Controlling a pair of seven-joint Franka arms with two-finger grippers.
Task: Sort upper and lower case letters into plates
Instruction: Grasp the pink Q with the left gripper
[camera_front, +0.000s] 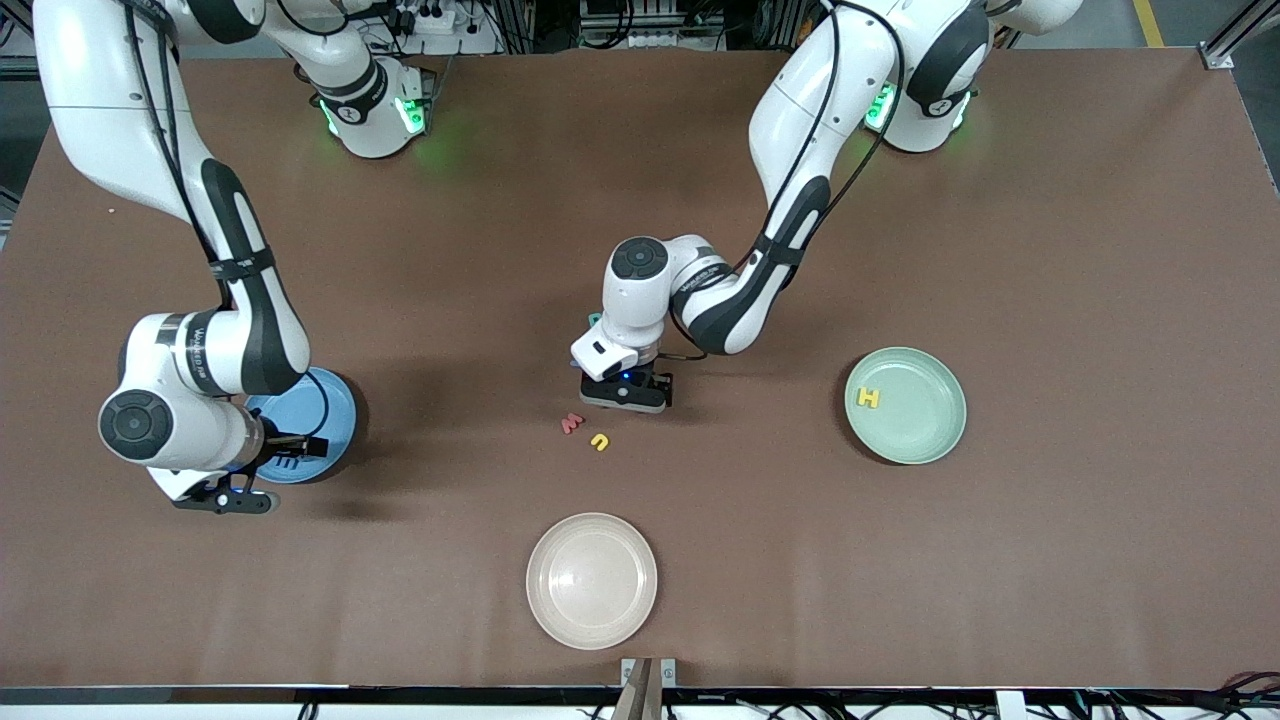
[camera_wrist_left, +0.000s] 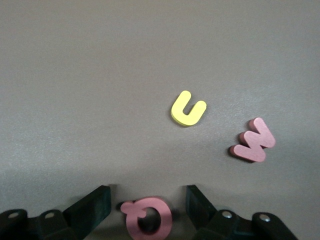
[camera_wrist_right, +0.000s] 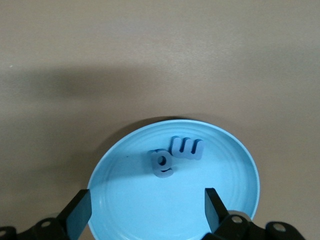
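On the brown table (camera_front: 1050, 560) in the front view, the left gripper (camera_front: 626, 393) stands low at the middle, just beside a red letter W (camera_front: 571, 423) and a yellow letter u (camera_front: 599, 441), which both lie a little nearer to the camera than it. A small teal letter (camera_front: 594, 319) peeks out beside the left arm's wrist. The pale green plate (camera_front: 930, 435), toward the left arm's end, holds a yellow H (camera_front: 869, 398). The blue plate (camera_front: 335, 420) lies toward the right arm's end, partly covered by the right arm, and the right gripper (camera_front: 225, 497) hangs at its near edge. A cream plate (camera_front: 560, 620) lies nearest to the camera.

From the left wrist view, the fingers (camera_wrist_left: 95, 207) of the left gripper (camera_wrist_left: 150, 207) are spread apart, and between them lies a red ring-shaped letter (camera_wrist_left: 148, 218) that the front view does not show. The u (camera_wrist_left: 188, 108) and the W (camera_wrist_left: 254, 140) lie apart from the gripper.

From the right wrist view, the right gripper (camera_wrist_right: 147, 207) is spread wide and holds nothing above the blue plate (camera_wrist_right: 125, 210). Two blue letters, an a (camera_wrist_right: 161, 163) and an m (camera_wrist_right: 186, 147), lie touching in that plate.
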